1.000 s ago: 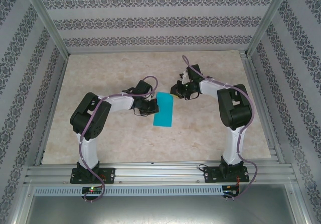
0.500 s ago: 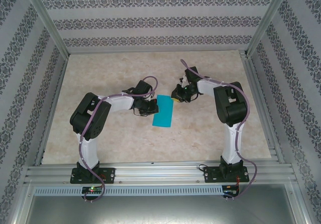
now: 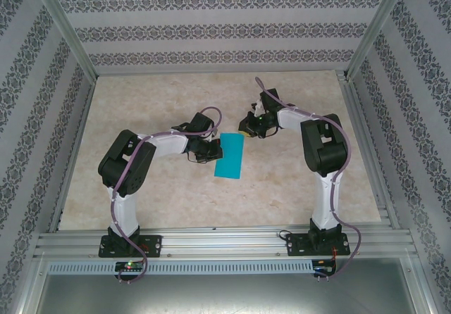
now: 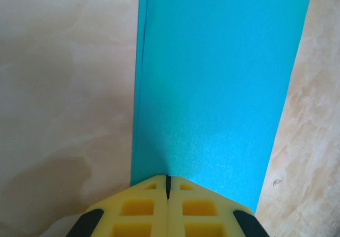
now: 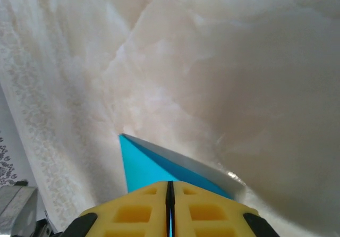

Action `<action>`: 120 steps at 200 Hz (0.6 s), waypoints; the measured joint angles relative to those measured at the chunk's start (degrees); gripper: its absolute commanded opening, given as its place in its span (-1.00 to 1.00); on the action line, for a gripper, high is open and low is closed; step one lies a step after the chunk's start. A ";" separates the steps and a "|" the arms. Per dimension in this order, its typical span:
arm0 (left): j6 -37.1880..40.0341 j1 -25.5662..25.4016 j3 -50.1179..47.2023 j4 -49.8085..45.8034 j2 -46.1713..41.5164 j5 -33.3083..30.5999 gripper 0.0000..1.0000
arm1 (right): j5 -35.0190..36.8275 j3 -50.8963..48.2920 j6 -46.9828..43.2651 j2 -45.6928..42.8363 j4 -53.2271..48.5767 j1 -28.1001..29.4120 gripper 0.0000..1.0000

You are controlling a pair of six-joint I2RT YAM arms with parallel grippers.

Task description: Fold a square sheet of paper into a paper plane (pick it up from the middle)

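Left gripper (image 3: 211, 151) (image 4: 168, 186): your yellow pads are nearly closed, with their tip set down on the short near edge of the square sheet of paper (image 3: 230, 158) (image 4: 218, 88). The sheet lies folded in half as a narrow turquoise rectangle, and two layered edges show along its left side in the left wrist view. It rests flat near the middle of the marbled table (image 3: 141, 103), between your two grippers.

Right gripper (image 3: 245, 132) (image 5: 170, 186): your pads are closed on the far right corner of the sheet (image 5: 141, 165). This corner stands slightly raised off the table, and a sliver of turquoise shows in the seam between the pads.

Both arms reach inward from their bases at the near rail. Patterned walls (image 3: 211, 25) enclose the table.
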 measured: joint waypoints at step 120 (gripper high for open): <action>0.63 0.00 0.07 -0.37 -0.02 0.02 -1.00 | -2.21 -0.15 1.84 1.66 1.57 -1.14 -0.80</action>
